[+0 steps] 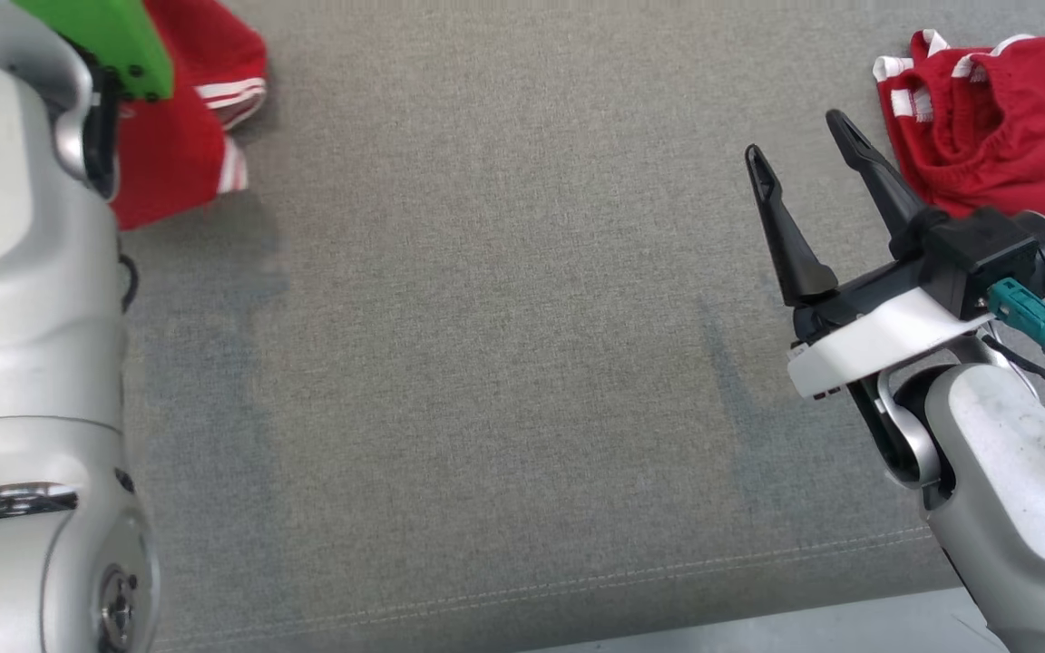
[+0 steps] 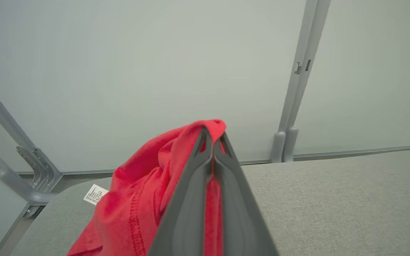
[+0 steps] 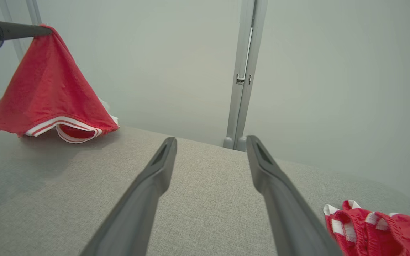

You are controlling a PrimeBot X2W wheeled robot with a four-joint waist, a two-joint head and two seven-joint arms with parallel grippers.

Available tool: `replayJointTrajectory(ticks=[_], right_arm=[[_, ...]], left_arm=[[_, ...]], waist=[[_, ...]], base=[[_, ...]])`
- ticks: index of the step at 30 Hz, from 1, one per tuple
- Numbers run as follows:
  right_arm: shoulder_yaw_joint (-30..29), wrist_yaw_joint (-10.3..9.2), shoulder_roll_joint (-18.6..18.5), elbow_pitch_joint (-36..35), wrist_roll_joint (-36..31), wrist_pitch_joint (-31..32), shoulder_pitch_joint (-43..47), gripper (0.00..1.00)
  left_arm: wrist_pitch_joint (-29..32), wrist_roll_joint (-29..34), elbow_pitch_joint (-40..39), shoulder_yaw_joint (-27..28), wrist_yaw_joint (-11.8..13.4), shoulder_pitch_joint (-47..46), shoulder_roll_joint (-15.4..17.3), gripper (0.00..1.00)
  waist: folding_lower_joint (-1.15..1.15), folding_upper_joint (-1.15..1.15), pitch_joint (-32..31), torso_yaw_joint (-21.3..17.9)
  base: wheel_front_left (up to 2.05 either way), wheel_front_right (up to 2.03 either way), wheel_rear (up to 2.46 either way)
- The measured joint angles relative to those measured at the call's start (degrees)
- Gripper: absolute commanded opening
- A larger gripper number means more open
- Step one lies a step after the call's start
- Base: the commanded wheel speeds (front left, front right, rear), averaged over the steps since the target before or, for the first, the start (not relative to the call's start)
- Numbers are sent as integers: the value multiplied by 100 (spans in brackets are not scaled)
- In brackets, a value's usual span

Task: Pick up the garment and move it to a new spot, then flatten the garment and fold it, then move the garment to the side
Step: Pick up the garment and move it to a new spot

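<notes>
A: Grey fabric tabletop lay before pale wall panels, and the left gripper was clamped tight on the red garment, up at the far left.

B: It hung like a tent, striped hem down at the tabletop. And the right gripper stood wide, holding nothing, near a second red garment crumpled far right.

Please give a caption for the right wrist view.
Open right gripper over grey surface; left gripper holds up a red garment, second garment crumpled nearby.
</notes>
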Motion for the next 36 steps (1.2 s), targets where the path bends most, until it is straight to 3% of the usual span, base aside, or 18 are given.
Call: replayJointTrajectory(ticks=[4, 11, 16, 21, 28, 36], right_arm=[[-3, -41, 85, 157, 100, -93, 121, 100], [69, -44, 227, 360, 201, -135, 371, 100], [221, -43, 356, 402, 212, -135, 439, 100], [242, -43, 371, 441, 237, -135, 443, 100], [334, -34, 482, 524, 243, -172, 442, 100], [242, -37, 459, 600, 285, -193, 495, 100]], left_arm=[[-182, -162, -15, -230, -169, 31, -254, 0], [-278, -615, 80, -600, -220, 586, -243, 0], [-226, -1915, 185, -1517, -263, 937, -121, 0], [-154, -2822, -333, -2658, -263, 1148, -116, 0], [-263, -3129, -903, -3055, -249, 1160, -103, 0], [-154, -3318, -982, -3899, 121, 1581, -110, 0]], waist=[[0, 0, -260, 1], [0, 0, -690, -134], [0, 0, -839, -436], [0, 0, -904, -823], [0, 0, -944, -1378], [0, 0, -922, -1833]], base=[[0, 0, 0], [0, 0, 0], [0, 0, 0], [0, 0, 0], [0, 0, 0], [0, 0, 0]])
